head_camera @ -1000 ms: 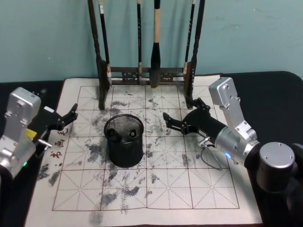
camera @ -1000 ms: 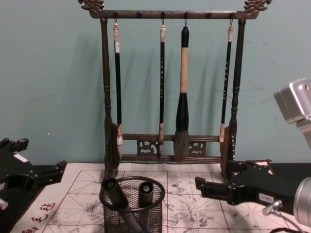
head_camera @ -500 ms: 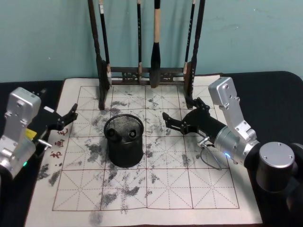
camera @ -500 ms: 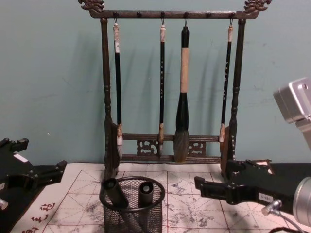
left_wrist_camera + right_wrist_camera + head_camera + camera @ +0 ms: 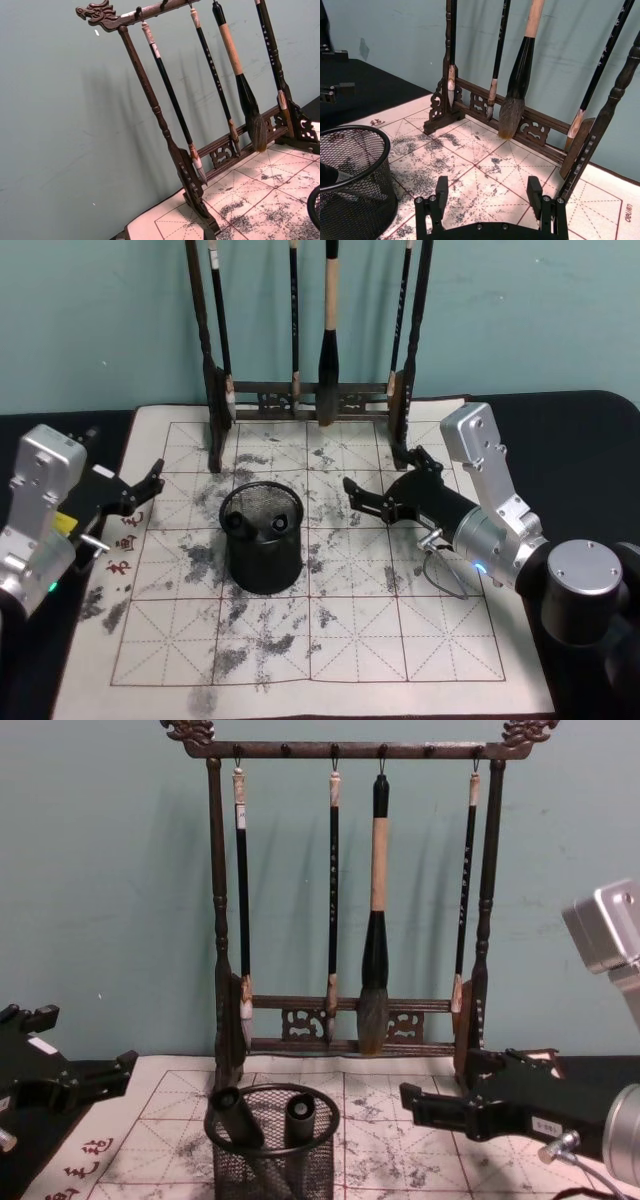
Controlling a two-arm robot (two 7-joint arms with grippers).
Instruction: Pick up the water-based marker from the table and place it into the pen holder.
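Two markers (image 5: 247, 524) stand inside the holder (image 5: 262, 562) on the mat (image 5: 350, 630); right pincer (image 5: 367, 497) hangs released and empty beside it, left pincer (image 5: 150, 483) released too

Pen holder (image 5: 263, 552): black wire mesh, solid black rim. Two dark markers (image 5: 256, 525) inside, black. Mat (image 5: 400, 640): off-white, red grid lines, grey-black ink smudges, red characters at its left edge. Brush rack (image 5: 350, 900): dark brown wood, carved ends; brushes black, one tan-handled. Wall (image 5: 100, 870): teal. Table (image 5: 580, 430): black.
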